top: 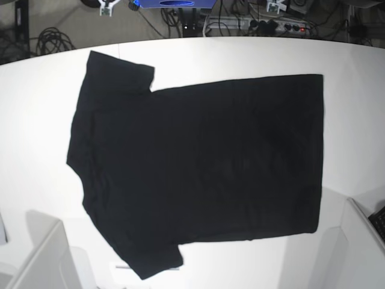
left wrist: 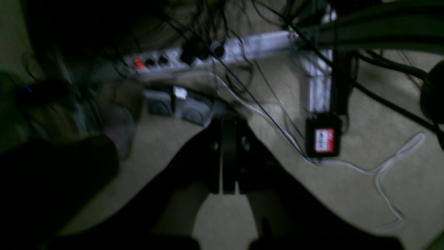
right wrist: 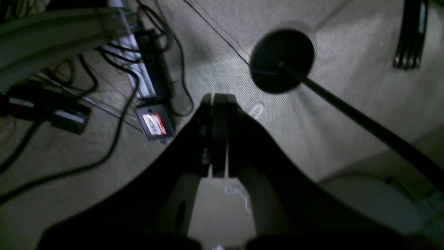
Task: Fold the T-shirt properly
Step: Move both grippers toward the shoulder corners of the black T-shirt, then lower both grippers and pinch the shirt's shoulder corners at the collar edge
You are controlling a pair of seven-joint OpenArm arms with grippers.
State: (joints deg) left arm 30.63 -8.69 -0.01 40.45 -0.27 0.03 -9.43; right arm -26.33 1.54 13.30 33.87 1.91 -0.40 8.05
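Note:
The T-shirt (top: 198, 162) lies spread flat on the white table (top: 252, 57) in the base view, plain black side up. Its sleeves point to the left and its hem runs down the right. No gripper touches it. In the left wrist view my left gripper (left wrist: 226, 119) is shut with nothing in it, hanging over carpeted floor. In the right wrist view my right gripper (right wrist: 219, 99) is shut and empty too, also above the floor. Neither wrist view shows the shirt.
Pale arm mounts stand at the table's lower left (top: 39, 259) and lower right (top: 361, 232) corners. On the floor below lie a power strip (left wrist: 180, 57), a black box with a red label (left wrist: 323, 139), a round black stand base (right wrist: 281, 60) and loose cables.

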